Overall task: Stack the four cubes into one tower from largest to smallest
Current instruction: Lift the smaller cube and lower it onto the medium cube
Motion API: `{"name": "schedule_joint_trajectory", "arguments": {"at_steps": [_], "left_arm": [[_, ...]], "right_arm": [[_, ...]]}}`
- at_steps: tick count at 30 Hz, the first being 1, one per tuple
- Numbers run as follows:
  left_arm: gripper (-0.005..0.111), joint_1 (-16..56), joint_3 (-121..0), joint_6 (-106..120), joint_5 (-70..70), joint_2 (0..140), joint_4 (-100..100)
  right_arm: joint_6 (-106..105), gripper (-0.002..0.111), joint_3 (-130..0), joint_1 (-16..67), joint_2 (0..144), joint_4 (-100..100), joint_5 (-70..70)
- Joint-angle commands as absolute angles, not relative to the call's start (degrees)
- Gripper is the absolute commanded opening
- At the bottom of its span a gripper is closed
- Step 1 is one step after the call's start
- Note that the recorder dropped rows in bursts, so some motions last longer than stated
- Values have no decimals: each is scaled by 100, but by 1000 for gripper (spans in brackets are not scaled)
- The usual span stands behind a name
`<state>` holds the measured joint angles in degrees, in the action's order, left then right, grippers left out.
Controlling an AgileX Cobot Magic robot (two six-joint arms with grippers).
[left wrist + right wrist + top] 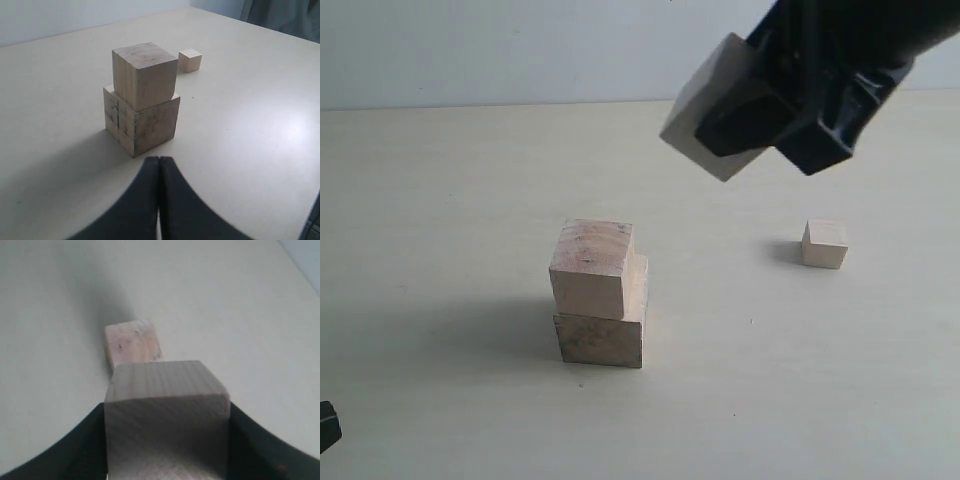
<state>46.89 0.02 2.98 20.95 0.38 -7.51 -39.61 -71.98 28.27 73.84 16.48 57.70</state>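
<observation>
Right fingers (745, 122) clamped on a third cube (705, 98), tilted in the air above and to the right of the tower (598, 300).
Two cubes make the tower, the upper sitting slightly off-centre; the smallest cube (824, 244) rests on the surface (440, 200) well apart; left fingers (145, 200) pressed together, holding nothing.

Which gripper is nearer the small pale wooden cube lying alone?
Right. The right gripper, holding a larger cube, hangs raised near the small pale wooden cube; the left gripper sits farther off, in front of the two-cube stack.
</observation>
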Motion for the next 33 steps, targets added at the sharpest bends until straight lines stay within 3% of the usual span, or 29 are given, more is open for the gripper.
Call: {"name": "schedule_joint_trajectory", "arguments": {"at_steps": [1,12,33], "left_arm": [[0,4680,0,301,2045,0,-776],[0,4680,0,289,2045,0,-776],[0,4680,0,289,2045,0,-776]], "right_arm": [[-4026,3,-7856,3255,8080,1532,6266],[-3673,3,-9244,4070,9551,680,6975],[-3386,3,-9306,4104,10434,372,6783]]}}
